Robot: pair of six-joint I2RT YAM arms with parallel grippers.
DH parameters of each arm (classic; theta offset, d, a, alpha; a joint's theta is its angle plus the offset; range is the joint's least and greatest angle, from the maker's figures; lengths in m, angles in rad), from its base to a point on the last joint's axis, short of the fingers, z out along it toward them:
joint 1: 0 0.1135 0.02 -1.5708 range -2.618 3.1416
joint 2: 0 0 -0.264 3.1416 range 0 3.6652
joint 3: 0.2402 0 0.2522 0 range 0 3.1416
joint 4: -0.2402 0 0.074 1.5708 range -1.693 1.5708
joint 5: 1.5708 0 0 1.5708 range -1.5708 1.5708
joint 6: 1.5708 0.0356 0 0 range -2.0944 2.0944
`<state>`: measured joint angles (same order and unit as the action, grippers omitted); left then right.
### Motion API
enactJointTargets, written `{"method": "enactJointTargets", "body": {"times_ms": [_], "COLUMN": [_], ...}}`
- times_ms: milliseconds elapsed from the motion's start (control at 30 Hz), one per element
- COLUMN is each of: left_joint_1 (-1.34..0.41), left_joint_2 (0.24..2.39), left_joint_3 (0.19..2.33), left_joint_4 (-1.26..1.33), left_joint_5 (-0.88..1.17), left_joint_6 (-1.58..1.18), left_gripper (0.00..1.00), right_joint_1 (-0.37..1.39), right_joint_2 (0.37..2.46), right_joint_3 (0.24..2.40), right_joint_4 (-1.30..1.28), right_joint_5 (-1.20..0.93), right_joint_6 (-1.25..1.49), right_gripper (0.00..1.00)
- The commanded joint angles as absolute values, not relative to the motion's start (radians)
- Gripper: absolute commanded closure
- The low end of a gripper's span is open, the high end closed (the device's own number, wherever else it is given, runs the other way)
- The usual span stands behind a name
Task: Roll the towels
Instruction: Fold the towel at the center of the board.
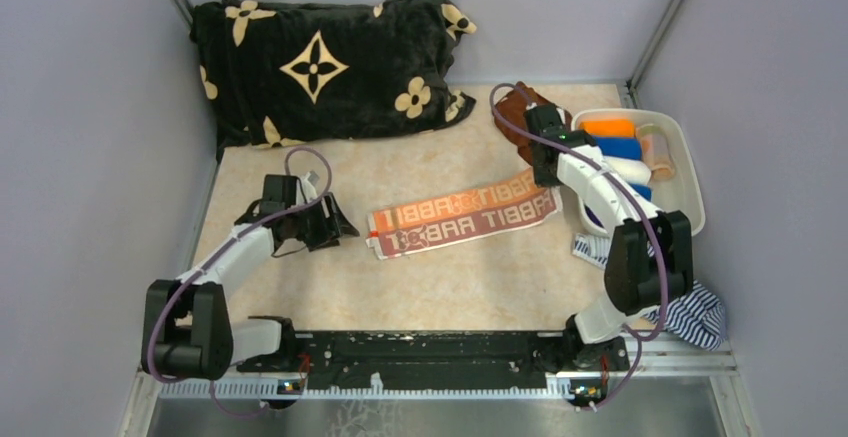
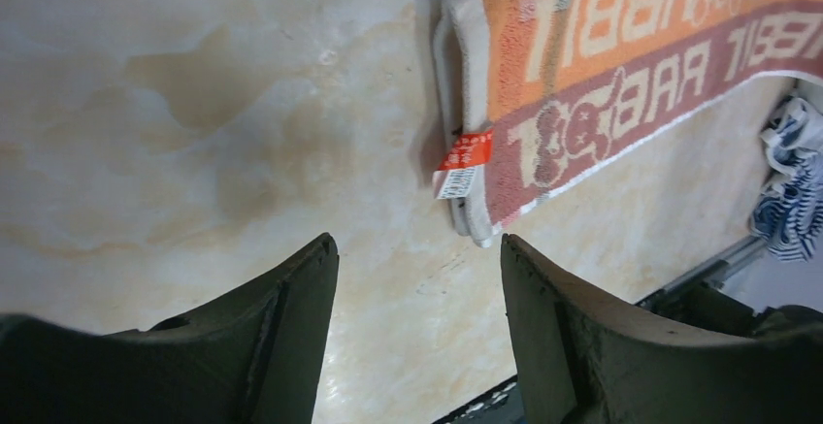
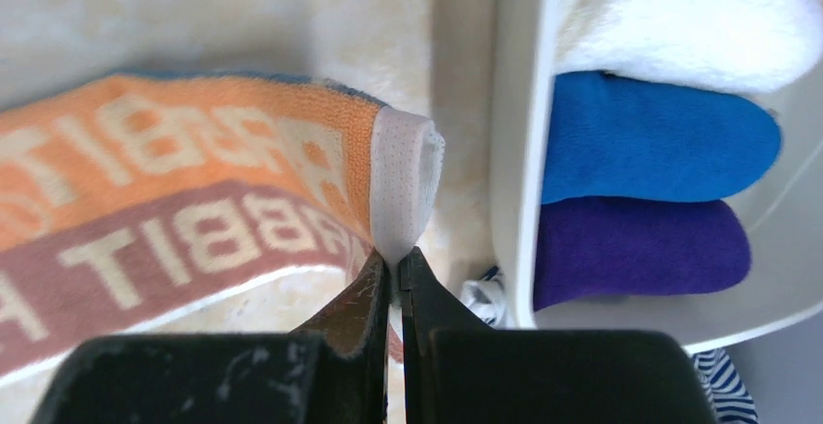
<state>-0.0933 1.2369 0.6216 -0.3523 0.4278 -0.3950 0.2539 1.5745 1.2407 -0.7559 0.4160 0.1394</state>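
Observation:
The orange-peach printed towel (image 1: 465, 215) lies folded into a long strip across the middle of the table. My right gripper (image 1: 545, 172) is at its right end, and in the right wrist view the gripper (image 3: 396, 261) is shut on the white hem (image 3: 406, 177), which is lifted slightly. My left gripper (image 1: 335, 225) hovers just left of the towel's other end, open, with bare table between its fingers (image 2: 291, 327). That end (image 2: 621, 65) carries a red tag (image 2: 464, 152). A brown towel (image 1: 512, 107) lies behind the right arm.
A white tray (image 1: 690, 172) at the right holds rolls: white (image 3: 679, 21), blue (image 3: 650, 138), purple (image 3: 636, 249) and orange (image 1: 610, 127). A navy-striped cloth (image 1: 700, 312) lies at the near right. The black flowered blanket (image 1: 320, 62) fills the back left.

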Motion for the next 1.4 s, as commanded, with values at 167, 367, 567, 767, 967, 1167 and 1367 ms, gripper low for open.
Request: {"method": "enactJointTargets", "body": {"times_ms": [167,367,567,767,967,1167,1367], "left_joint_1": [-0.22,-0.258,-0.269,-0.281,-0.293,-0.306,-0.311], "left_joint_2": [1.314,1.404,1.436,1.434,1.435,1.442,1.438], "left_joint_3": [0.559,0.532,0.507,0.497,0.496,0.499,0.502], "left_joint_4": [-0.095,-0.009,0.018,0.018,0.017,0.014,0.005], "left_joint_5": [0.496,0.449,0.43,0.423,0.414,0.404,0.395], "left_joint_6": [-0.577,-0.614,-0.615,-0.612,-0.608,-0.603,-0.602], "left_gripper": [0.33,0.4,0.52,0.66,0.75,0.78,0.78], "right_joint_1": [0.452,0.606,0.728,0.817,0.858,0.873,0.887], "right_joint_2": [1.516,1.575,1.713,1.841,1.947,1.989,2.061], "right_joint_3": [1.304,1.337,1.426,1.53,1.635,1.706,1.76], "right_joint_4": [-0.788,-0.721,-0.682,-0.644,-0.658,-0.646,-0.679], "right_joint_5": [0.085,-0.022,-0.077,-0.08,-0.068,-0.071,-0.085], "right_joint_6": [0.165,0.269,0.36,0.44,0.47,0.492,0.475], "right_gripper": [1.0,1.0,1.0,1.0,1.0,1.0,1.0]}}
